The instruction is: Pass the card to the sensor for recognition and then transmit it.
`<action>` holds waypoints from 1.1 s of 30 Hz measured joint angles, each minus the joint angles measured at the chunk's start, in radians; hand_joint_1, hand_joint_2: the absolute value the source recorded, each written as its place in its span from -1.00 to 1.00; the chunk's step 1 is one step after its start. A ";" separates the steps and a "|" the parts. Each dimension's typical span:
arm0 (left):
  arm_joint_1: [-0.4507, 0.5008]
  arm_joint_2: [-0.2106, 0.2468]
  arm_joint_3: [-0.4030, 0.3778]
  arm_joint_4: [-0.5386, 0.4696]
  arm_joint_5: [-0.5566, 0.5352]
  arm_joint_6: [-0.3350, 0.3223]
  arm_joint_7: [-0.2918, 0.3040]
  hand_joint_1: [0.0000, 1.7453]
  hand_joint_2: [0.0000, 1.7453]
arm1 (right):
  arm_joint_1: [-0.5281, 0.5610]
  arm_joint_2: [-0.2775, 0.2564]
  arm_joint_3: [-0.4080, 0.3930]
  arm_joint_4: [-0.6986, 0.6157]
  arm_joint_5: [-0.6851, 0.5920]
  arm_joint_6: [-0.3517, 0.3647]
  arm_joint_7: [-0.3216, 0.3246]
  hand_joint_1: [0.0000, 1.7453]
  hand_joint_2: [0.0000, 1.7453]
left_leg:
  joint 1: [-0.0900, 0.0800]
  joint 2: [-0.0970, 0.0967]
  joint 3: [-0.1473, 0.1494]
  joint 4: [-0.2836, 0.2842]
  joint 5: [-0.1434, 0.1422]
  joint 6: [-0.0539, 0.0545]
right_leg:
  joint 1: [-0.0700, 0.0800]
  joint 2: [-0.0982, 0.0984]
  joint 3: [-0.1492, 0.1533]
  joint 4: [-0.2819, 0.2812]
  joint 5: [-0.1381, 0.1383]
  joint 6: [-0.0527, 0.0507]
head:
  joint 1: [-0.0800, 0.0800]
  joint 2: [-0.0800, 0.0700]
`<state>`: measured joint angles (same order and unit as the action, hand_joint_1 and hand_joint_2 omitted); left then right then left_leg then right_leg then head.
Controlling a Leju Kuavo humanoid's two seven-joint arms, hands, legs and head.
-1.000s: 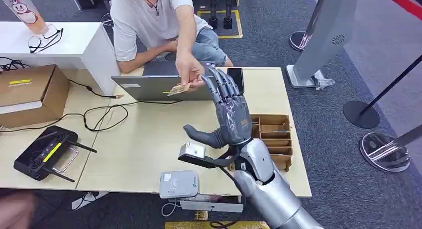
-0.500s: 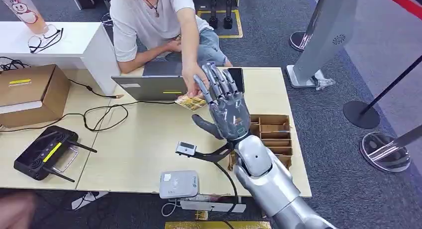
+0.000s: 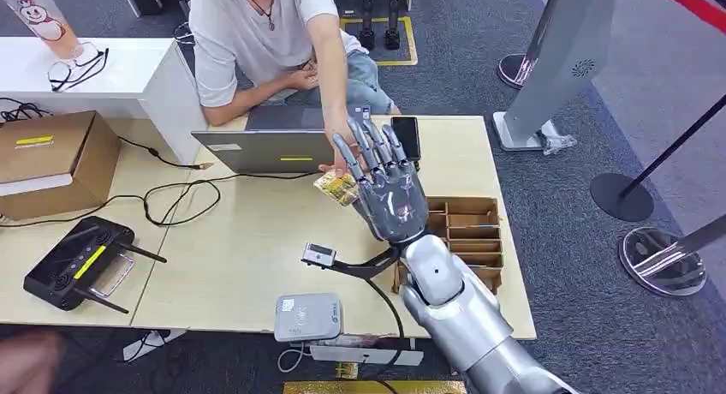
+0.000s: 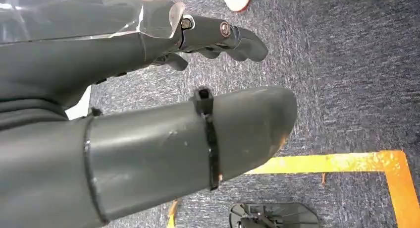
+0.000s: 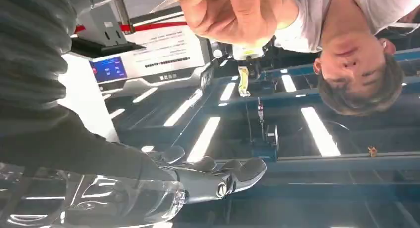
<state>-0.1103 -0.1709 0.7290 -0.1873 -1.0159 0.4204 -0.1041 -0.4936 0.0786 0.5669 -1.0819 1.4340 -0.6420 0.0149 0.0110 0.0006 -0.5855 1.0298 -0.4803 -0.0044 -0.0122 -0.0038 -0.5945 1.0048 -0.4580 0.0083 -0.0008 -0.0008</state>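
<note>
Card handover above desk, right hand raised.

Head view: right hand (image 3: 389, 193) upright over table (image 3: 248, 248), fingers spread and extended toward 12 o'clock, gripping nothing. Card (image 3: 336, 188) at 9 o'clock of that hand, just beside its fingers, pinched by person's hand (image 3: 342, 154); contact with robot fingers not discernible. Sensor (image 3: 307, 316) at table's near edge, 7 o'clock of hand, well apart from card. Laptop (image 3: 261, 150) at 10 o'clock; compartment tray (image 3: 471, 235) at 3 o'clock.
Left wrist view: left hand (image 4: 148, 104) over carpet, thumb and fingers apart, nothing held.
Right wrist view: right hand's dark fingers (image 5: 223, 176) extended, empty; person's hand (image 5: 228, 15) close above.
</note>
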 joint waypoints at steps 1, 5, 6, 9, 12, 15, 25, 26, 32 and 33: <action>0.000 0.000 0.000 0.000 0.002 0.000 0.001 -1.00 -1.00 | 0.000 0.002 0.000 0.001 0.001 0.001 -0.002 -1.00 1.00 | 0.000 0.000 0.000 0.000 0.000 0.000 | 0.000 0.000 0.000 0.000 0.000 0.000 | 0.000 0.000; 0.002 0.000 0.000 0.000 0.007 0.003 0.001 -1.00 -1.00 | 0.000 0.006 0.000 0.007 0.002 0.012 -0.007 0.96 1.00 | 0.000 0.000 0.000 0.000 0.000 0.000 | 0.000 0.000 0.000 0.000 0.000 0.000 | 0.000 0.000; 0.002 0.000 0.000 0.000 0.008 0.003 0.001 -1.00 -1.00 | 0.000 0.008 0.000 0.008 0.002 0.014 -0.009 1.00 1.00 | 0.000 0.000 0.000 0.000 0.000 0.000 | 0.000 0.000 0.000 0.000 0.000 0.000 | 0.000 0.000; 0.002 0.000 0.000 0.000 0.010 0.006 0.001 -1.00 -1.00 | 0.000 0.011 0.000 0.014 -0.004 0.018 -0.018 1.00 1.00 | 0.000 0.000 0.000 0.000 0.000 0.000 | 0.000 0.000 0.000 0.000 0.000 0.000 | 0.000 0.000; 0.003 0.000 0.000 0.000 0.012 0.010 0.001 -1.00 -1.00 | 0.000 0.013 0.000 0.019 -0.009 0.018 -0.027 1.00 1.00 | 0.000 0.000 0.000 0.000 0.000 0.000 | 0.000 0.000 0.000 0.000 0.000 0.000 | 0.000 0.000; 0.003 0.000 0.000 0.000 0.014 0.012 0.001 -1.00 -1.00 | 0.000 0.017 0.000 0.027 -0.017 0.018 -0.034 1.00 1.00 | 0.000 0.000 0.000 0.000 0.000 0.000 | 0.000 0.000 0.000 0.000 0.000 0.000 | 0.000 0.000; 0.004 0.000 0.000 0.000 0.016 0.013 -0.001 -1.00 -1.00 | 0.000 0.028 0.000 0.036 -0.023 0.021 -0.038 1.00 1.00 | 0.000 0.000 0.000 0.000 0.000 0.000 | 0.000 0.000 0.000 0.000 0.000 0.000 | 0.000 0.000; 0.004 0.000 0.000 0.000 0.017 0.013 -0.001 -1.00 -1.00 | 0.000 0.028 0.000 0.037 -0.023 0.021 -0.038 1.00 1.00 | 0.000 0.000 0.000 0.000 0.000 0.000 | 0.000 0.000 0.000 0.000 0.000 0.000 | 0.000 0.000; 0.004 0.000 0.000 0.000 0.017 0.014 -0.001 -1.00 -1.00 | 0.000 0.029 0.000 0.040 -0.033 0.027 -0.045 1.00 1.00 | 0.000 0.000 0.000 0.000 0.000 0.000 | 0.000 0.000 0.000 0.000 0.000 0.000 | 0.000 0.000; 0.004 0.000 0.000 0.000 0.017 0.014 -0.001 -1.00 -1.00 | 0.000 0.030 0.000 0.040 -0.039 0.029 -0.045 1.00 1.00 | 0.000 0.000 0.000 0.000 0.000 0.000 | 0.000 0.000 0.000 0.000 0.000 0.000 | 0.000 0.000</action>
<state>-0.1061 -0.1709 0.7290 -0.1873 -0.9991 0.4349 -0.1049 -0.4935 0.1083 0.5673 -1.0418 1.3947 -0.6127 -0.0305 0.0110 0.0006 -0.5856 1.0298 -0.4803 -0.0044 -0.0123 -0.0038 -0.5944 1.0048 -0.4580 0.0083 -0.0008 -0.0008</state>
